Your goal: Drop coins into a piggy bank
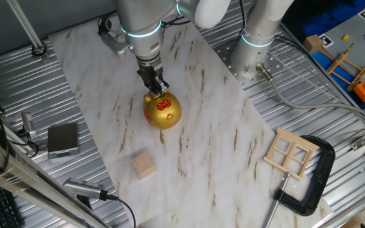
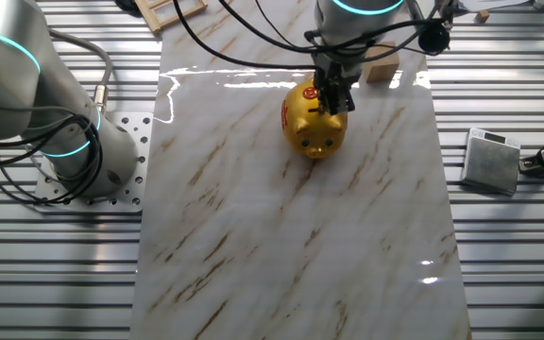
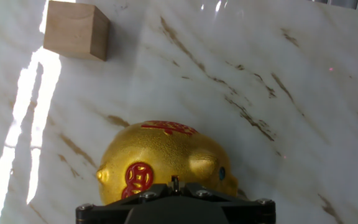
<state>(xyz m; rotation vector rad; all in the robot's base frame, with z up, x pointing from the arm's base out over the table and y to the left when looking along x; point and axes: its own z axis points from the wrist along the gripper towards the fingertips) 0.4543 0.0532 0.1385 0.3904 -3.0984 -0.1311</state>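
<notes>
The gold piggy bank with red markings stands on the marble board; it also shows in the other fixed view and in the hand view. My gripper hangs straight down right over the bank's back, its tips touching or almost touching the top. In the hand view the jaws stand close together, and a thin dark coin stands edge-on between them, just above the bank's back. The slot is hidden from me.
A pale wooden cube lies on the board near the bank. A small wooden frame and a black clamp sit at the board's right edge. A grey box sits on the ribbed metal beside the board.
</notes>
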